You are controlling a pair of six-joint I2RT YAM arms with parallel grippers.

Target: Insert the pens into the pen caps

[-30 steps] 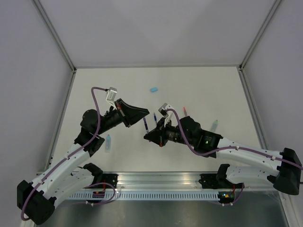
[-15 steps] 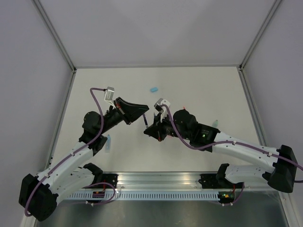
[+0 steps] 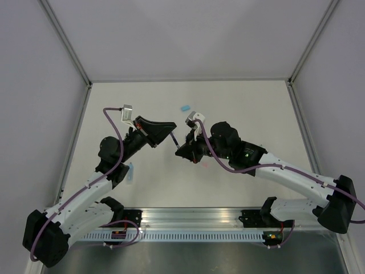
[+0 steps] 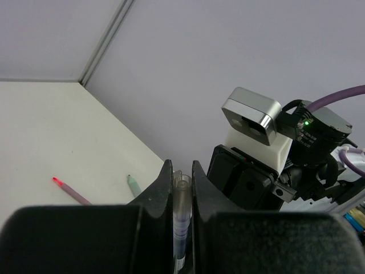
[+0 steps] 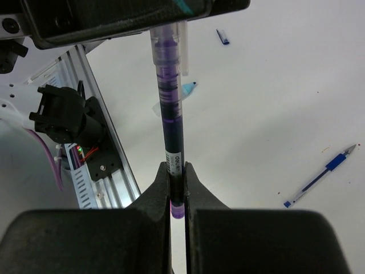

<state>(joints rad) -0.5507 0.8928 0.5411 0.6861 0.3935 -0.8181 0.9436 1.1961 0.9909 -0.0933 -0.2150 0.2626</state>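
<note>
Gripping: right gripper (image 5: pixel 175 169) clamps purple pen (image 5: pixel 170 114) | left gripper (image 4: pixel 182 168) clamps clear cap (image 4: pixel 182 197) | pen's print unreadable

I'm looking at a white tabletop (image 3: pixel 245 108) boxed in by plain pale grey wall panels (image 3: pixel 188 34) at the back and on both sides. Aluminium frame posts (image 3: pixel 64 40) run along the seams where the panels meet. An aluminium rail (image 3: pixel 194 216) lies along the near edge, with a slotted cable duct (image 3: pixel 194 234) just in front of it. The light is even and soft, and I see only faint shadows on the tabletop.
</note>
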